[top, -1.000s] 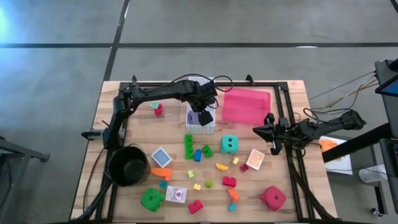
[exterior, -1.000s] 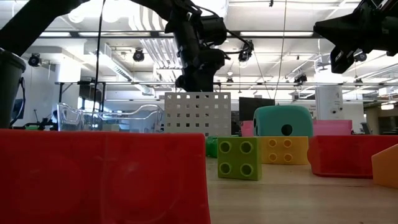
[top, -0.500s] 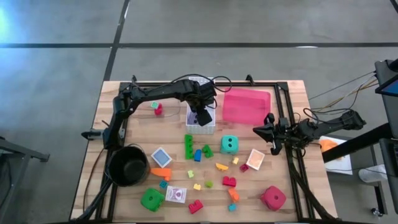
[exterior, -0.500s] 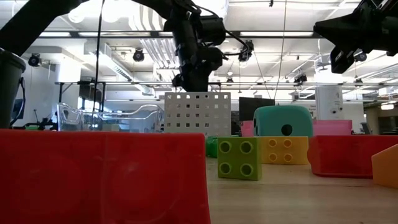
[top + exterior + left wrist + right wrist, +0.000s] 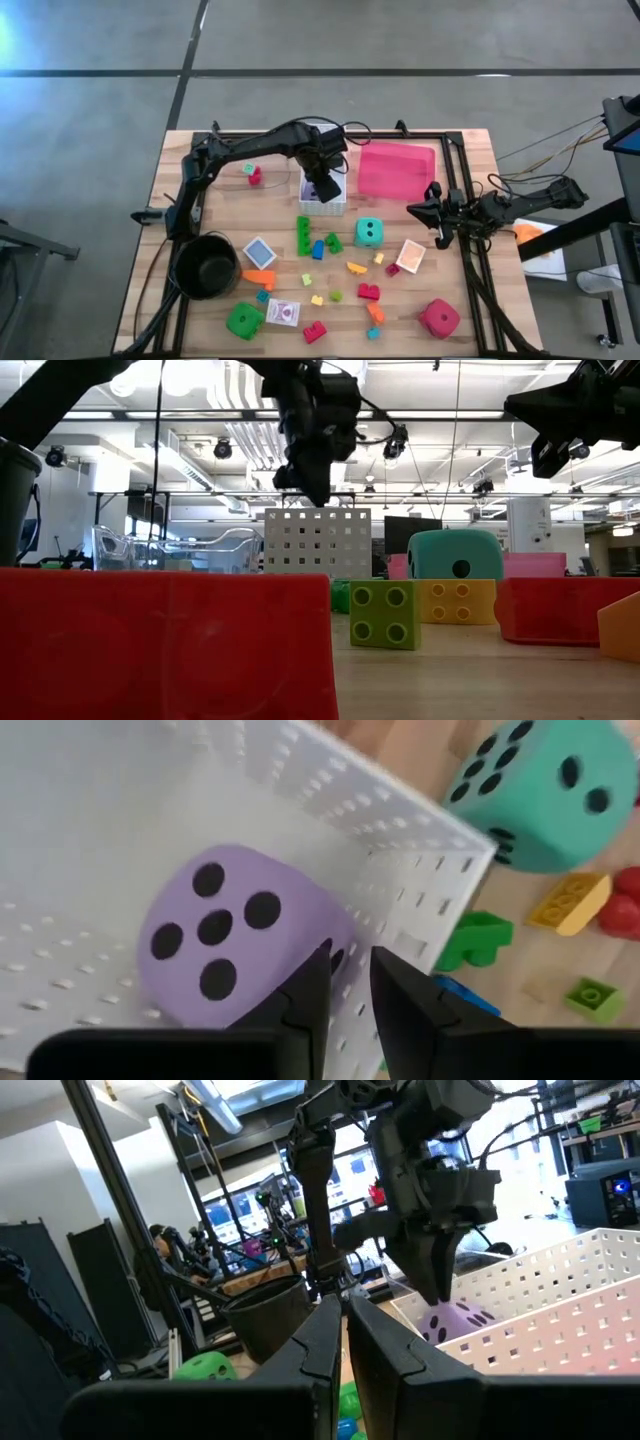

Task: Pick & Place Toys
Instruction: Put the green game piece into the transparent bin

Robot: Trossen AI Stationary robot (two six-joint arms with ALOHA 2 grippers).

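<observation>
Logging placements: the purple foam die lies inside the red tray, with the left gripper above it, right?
Not the red tray. The purple foam die lies inside the white perforated basket, as the left wrist view shows; the left gripper is above it.

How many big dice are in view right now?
4: purple die inside the white basket; teal die mid-table; green die at the near left; red die at the near right. None seems hidden.
</observation>
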